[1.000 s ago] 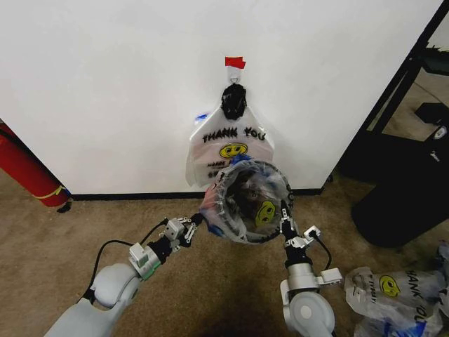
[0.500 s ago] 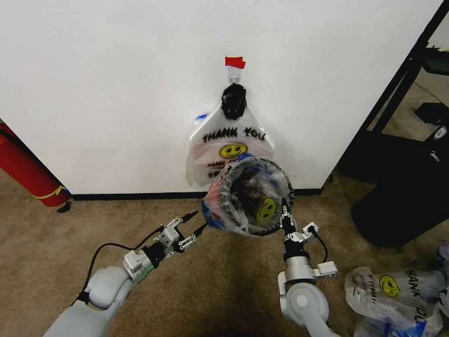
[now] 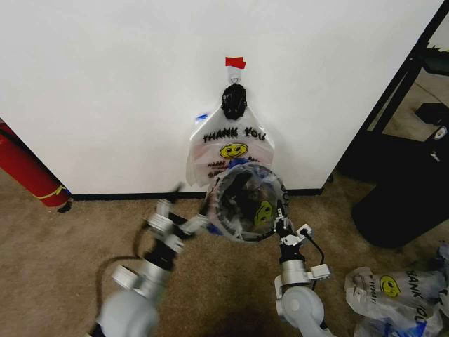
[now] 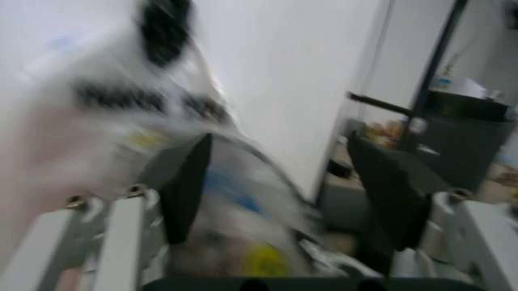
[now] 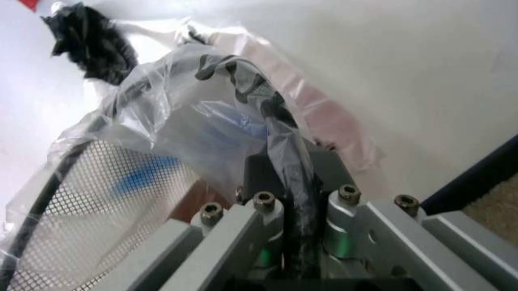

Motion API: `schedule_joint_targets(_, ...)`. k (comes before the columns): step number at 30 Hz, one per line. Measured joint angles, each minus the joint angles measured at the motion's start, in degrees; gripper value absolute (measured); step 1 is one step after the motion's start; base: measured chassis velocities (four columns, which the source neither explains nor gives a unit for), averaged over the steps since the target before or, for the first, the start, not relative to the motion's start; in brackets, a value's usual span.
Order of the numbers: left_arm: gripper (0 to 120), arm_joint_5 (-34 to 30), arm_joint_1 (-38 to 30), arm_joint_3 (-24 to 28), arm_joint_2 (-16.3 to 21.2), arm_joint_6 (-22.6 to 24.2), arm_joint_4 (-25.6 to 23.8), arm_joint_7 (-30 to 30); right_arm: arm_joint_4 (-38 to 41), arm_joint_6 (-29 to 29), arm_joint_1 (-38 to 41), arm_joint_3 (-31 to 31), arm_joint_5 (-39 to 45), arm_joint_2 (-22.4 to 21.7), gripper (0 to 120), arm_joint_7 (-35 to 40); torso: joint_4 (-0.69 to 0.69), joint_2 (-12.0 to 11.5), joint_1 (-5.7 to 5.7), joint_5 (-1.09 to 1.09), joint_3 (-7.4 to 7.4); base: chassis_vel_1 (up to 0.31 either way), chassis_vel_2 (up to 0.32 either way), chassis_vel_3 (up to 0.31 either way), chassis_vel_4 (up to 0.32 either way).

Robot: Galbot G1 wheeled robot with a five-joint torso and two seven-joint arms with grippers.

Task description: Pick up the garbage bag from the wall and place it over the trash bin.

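Against the white wall [image 3: 105, 84], the black mesh bin [image 3: 247, 203] is tipped so its mouth faces the head camera, low near the black baseboard. Garbage bag [image 3: 261, 210] lines the bin, plastic draped over the rim, yellow smiley showing inside. Right pincer [image 3: 282, 216] clenched on the bin's rim, at the bin's right side; right wrist view shows the rim wire and bunched bag film pinched between its fingers [image 5: 271, 176]. Left pincer [image 3: 188, 203] just beside the bin's left edge, heavily blurred there; left wrist view shows its two dark fingers [image 4: 184, 185] spread apart, nothing between them, bin and bag ahead. More bags [image 3: 230, 144] hang on the wall under a black knot and a red tape strip [image 3: 235, 62], right behind the bin. Red cylinder [image 3: 28, 172] leans at far left. Loose bags [image 3: 393, 291] on the carpet at right.
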Motion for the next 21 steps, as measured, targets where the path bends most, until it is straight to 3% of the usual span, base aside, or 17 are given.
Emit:
schedule_joint_targets(6, 38, -2.3, -9.3, 9.6, 3.0, 12.2, 2.0, -14.8, -1.1, 0.6, 0.1, -0.4, -2.5, 0.0, 1, -3.1, 0.00, 0.0, 0.00, -0.02, 0.01, 0.000, 0.000, 0.000, 0.000)
schedule_joint_targets(8, 34, -2.8, -10.3, 10.2, 3.3, 13.1, 2.2, -15.9, -1.2, 0.7, 0.1, -0.4, -2.7, 0.0, 1, -3.4, 0.00, 0.0, 0.00, -0.02, 0.01, 0.000, 0.000, 0.000, 0.000)
schedule_joint_targets(11, 19, -7.6, -20.9, 17.1, 4.6, 21.7, 4.3, -24.7, -1.6, 0.8, 0.3, -0.5, -4.3, -0.2, 1, -4.7, 0.00, 0.0, 0.00, -0.01, 0.01, 0.000, 0.000, 0.000, 0.000)
schedule_joint_targets(15, 9, -10.3, -26.7, 21.3, 4.1, 26.7, 5.8, -29.5, -1.6, 0.5, 0.7, -0.5, -4.4, -0.2, 1, -4.7, -0.01, 0.0, 0.00, -0.01, 0.01, 0.000, 0.000, 0.000, 0.000)
schedule_joint_targets(17, 0, -13.6, -32.1, 24.7, 1.7, 31.1, 8.4, -34.1, -1.6, 0.1, 0.8, -0.6, -4.6, -0.4, 1, -4.7, 0.00, 0.0, 0.01, -0.02, 0.01, 0.000, 0.000, 0.000, 0.000)
schedule_joint_targets(21, 0, -16.1, -36.0, 25.9, -0.7, 35.1, 10.5, -38.1, -1.5, 0.0, 0.8, -0.6, -5.3, -0.3, 1, -4.7, 0.00, 0.0, 0.01, -0.02, 0.01, 0.000, 0.000, 0.000, 0.000)
